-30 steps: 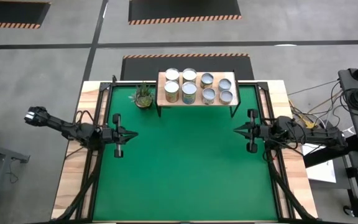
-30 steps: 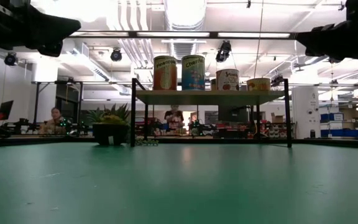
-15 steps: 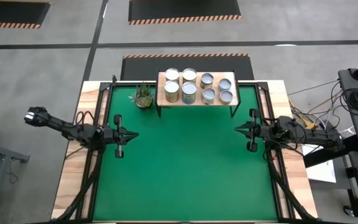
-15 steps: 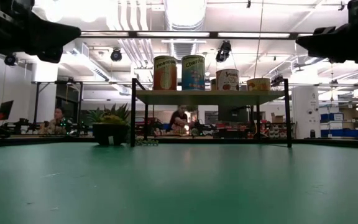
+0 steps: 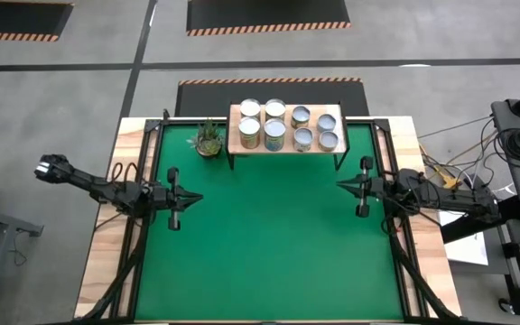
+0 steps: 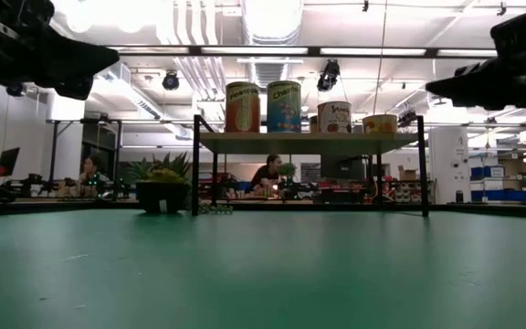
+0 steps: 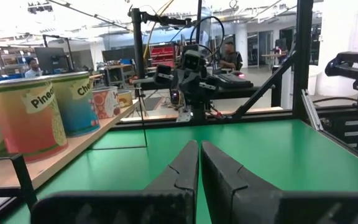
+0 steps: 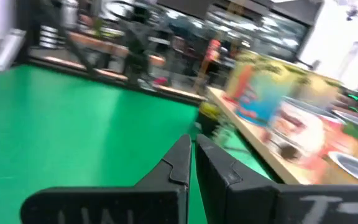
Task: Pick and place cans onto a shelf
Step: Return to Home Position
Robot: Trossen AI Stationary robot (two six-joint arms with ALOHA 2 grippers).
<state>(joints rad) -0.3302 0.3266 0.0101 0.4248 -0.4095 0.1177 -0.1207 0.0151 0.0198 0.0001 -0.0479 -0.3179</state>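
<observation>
Several cans (image 5: 274,126) stand upright in two rows on the pale wood shelf (image 5: 285,147) at the table's far edge; the low view shows tall labelled cans (image 6: 242,107) at the left and shorter ones (image 6: 379,123) at the right. My left gripper (image 5: 194,197) hovers shut and empty over the mat's left side; it shows shut in the left wrist view (image 7: 199,149). My right gripper (image 5: 339,185) hovers shut and empty over the mat's right side, also seen in the right wrist view (image 8: 193,144).
A small potted plant (image 5: 208,139) stands on the mat just left of the shelf. The green mat (image 5: 269,244) covers the table between the arms. People sit in the room beyond the table's far edge (image 6: 268,174).
My right gripper has moved down a little, still shut. My left gripper has moved down a little. The cans have not moved.
</observation>
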